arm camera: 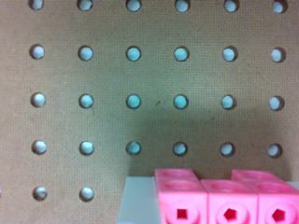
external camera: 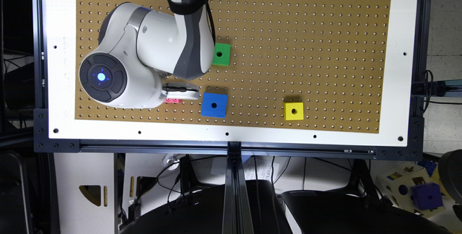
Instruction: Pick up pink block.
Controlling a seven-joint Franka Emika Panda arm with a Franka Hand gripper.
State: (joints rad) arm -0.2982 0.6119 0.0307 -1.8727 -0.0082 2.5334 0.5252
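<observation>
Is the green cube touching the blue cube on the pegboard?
No, the green cube sits apart from the blue cube, with bare pegboard between them in the exterior view.

The Panda arm (external camera: 187, 28) is reaching into the exterior view from its top edge and bending toward that view's left. Its bulky white wrist joint (external camera: 119, 60) is facing the camera, with a round black cap (external camera: 103, 77) glowing blue at the centre. Past the wrist, the white gripper (external camera: 182, 92) is pointing straight down, low over the board.
</observation>
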